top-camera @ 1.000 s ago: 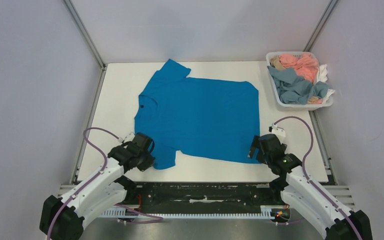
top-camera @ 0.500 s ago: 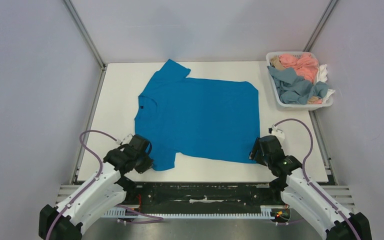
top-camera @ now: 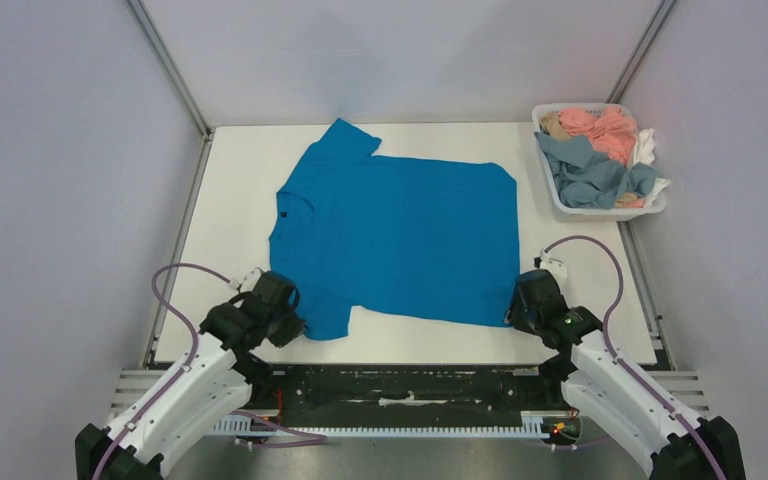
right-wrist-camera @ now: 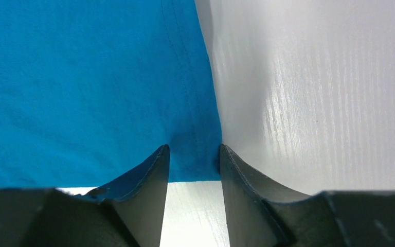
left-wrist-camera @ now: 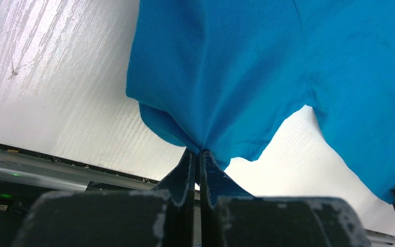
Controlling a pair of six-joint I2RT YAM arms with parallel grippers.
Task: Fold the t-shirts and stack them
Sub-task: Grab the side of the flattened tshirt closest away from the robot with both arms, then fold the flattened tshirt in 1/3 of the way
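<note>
Where my left gripper (left-wrist-camera: 199, 152) meets cloth, its two dark fingers are pressed flat together with no gap. They pinch the hem of the near short sleeve of the bright cerulean blue soft-cloth t-shirt (top-camera: 400, 235). The sleeve edge puckers into the pinch at 12 o'clock of my fingertips. Grip: closed on cloth.

My right gripper (right-wrist-camera: 194, 150): fingers stand partway apart, straddling the near hem corner of the same shirt. The corner lies between them, nearly flat, with a faint pucker just ahead of the left-hand finger. Not clamped, nothing held.

Outward, top view. The blue shirt is spread flat on the white rectangular table (top-camera: 230, 190), collar toward 9 o'clock, bottom hem toward 3 o'clock, far sleeve pointing to 11 o'clock. My left gripper sits at the shirt's 7 o'clock and my right gripper at its 5 o'clock, both on the near edge of the cloth.

At 2 o'clock of the table, well apart from the blue shirt, a white plastic rectangular basket (top-camera: 605, 212) holds a crumpled heap:
- dusty grey-blue shirt (top-camera: 590, 175), near side
- salmon pink shirt (top-camera: 605, 128), far side
- white shirt (top-camera: 646, 148), at the 3 o'clock rim, hanging over it
- tan shirt (top-camera: 554, 126), a small patch at the 11 o'clock corner
</note>
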